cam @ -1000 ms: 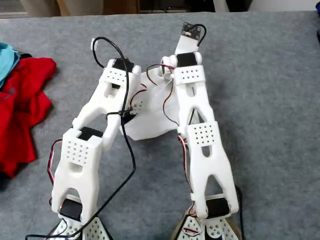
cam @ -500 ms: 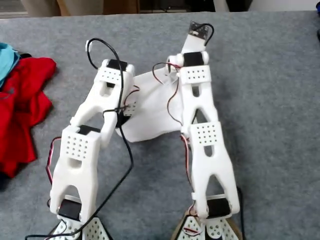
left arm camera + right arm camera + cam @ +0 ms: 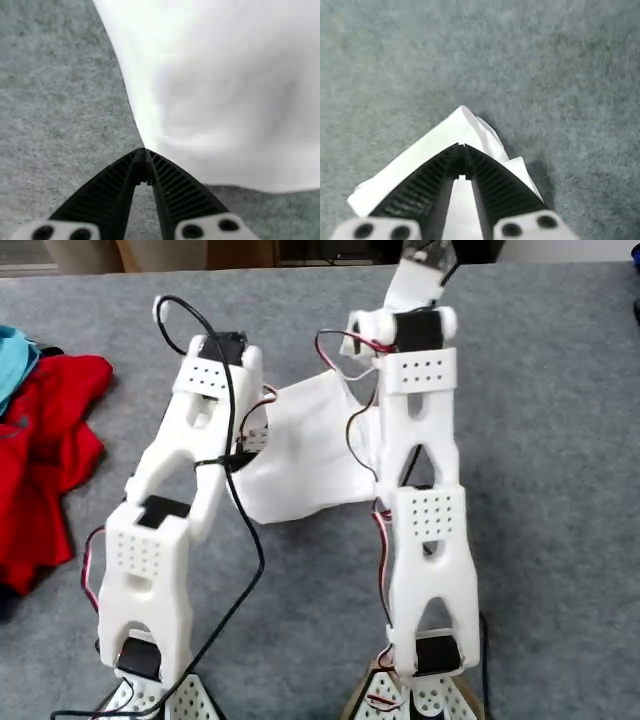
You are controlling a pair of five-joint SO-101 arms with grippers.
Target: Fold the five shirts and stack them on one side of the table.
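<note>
We see the white shirt [image 3: 305,450] in the middle of the high view, spanning the gap between our two arms on the grey table [image 3: 560,440]. Our left gripper [image 3: 142,152] has its jaws closed tight on the shirt's edge. Our right gripper [image 3: 461,147] is shut and empty above the same cloth. At the frame's left edge lies a red shirt [image 3: 45,460], with a teal shirt [image 3: 10,355] just above it.

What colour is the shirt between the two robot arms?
The shirt is plain white, with no pattern. It shows best in the left wrist view.
</note>
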